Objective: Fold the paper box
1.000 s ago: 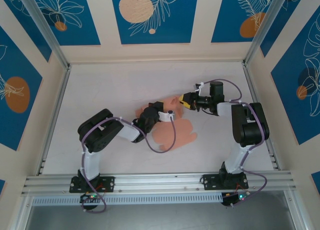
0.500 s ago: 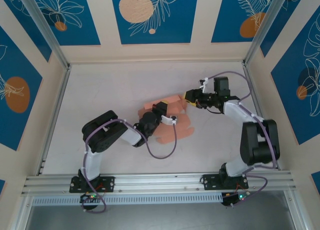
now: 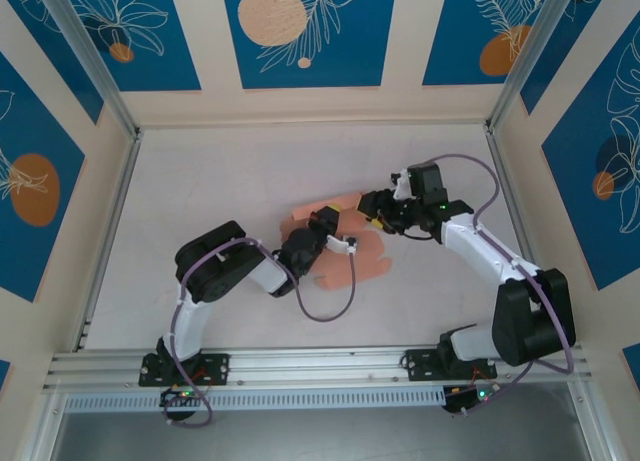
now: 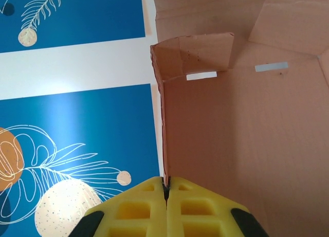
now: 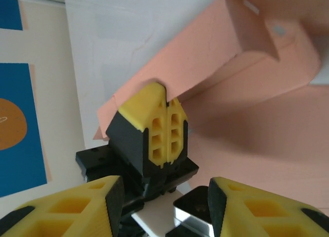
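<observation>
You are midway through folding: the salmon-pink card paper box (image 3: 372, 259), a cut sheet with tabbed flaps, lies in the middle of the white table (image 3: 220, 181) with one side wall stood up. Your left gripper (image 4: 166, 192) has its yellow pads pressed fully together on the top edge of that raised wall, just below a folded corner flap; the right wrist view shows the same pinch (image 5: 165, 97) from the front. Your right gripper (image 5: 162, 208) sits just beside it with its pads well apart and nothing between them, so it holds nothing.

Judging from this, the next move is for the right hand: take a neighbouring flap or wall of the paper box (image 4: 241, 144) and bring it round to meet the held one, perhaps toward the two small pale slits (image 4: 201, 76) in the inner face. Keep the left pinch steady, since thin card will likely buckle if pulled.

Watch the crowding. The two wrists are close together over the sheet, and the left arm's purple cable (image 3: 330, 303) loops across its near part. The blue leaf-print wall panels (image 3: 300, 31) and the aluminium front rail (image 3: 320, 363) stand well apart from the work
</observation>
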{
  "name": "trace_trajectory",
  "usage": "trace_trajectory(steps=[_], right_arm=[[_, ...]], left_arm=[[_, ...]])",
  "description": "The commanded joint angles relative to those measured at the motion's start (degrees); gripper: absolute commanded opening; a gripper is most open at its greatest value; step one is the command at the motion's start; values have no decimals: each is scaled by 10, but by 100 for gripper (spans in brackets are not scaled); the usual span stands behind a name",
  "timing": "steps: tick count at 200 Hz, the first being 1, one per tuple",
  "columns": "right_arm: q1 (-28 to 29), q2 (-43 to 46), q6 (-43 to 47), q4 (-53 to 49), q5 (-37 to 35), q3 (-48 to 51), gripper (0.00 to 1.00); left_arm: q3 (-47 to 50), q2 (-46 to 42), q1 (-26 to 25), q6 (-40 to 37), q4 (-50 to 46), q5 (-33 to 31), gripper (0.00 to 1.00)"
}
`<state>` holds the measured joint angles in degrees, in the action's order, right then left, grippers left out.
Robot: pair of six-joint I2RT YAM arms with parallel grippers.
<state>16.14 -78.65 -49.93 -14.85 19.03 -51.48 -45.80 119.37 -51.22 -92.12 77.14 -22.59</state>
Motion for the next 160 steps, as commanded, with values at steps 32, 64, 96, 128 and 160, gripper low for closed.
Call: trace_trajectory(steps=[32,64,96,128,160], right_arm=[[22,-86,-95,122,-25,5,50],[23,-131,-116,186,-32,3,50],[26,-163,-138,247,-45,5,49],[30,-181,-155,299,-52,9,45],[32,-195,-167,329,-51,12,28]], left_arm=[[4,5,-9,1,10,-4,0],[5,5,-9,7,10,-4,0],[5,7,-9,12,10,-4,0],[5,8,-9,17,9,-3,0],[4,9,-9,23,9,-8,0]])
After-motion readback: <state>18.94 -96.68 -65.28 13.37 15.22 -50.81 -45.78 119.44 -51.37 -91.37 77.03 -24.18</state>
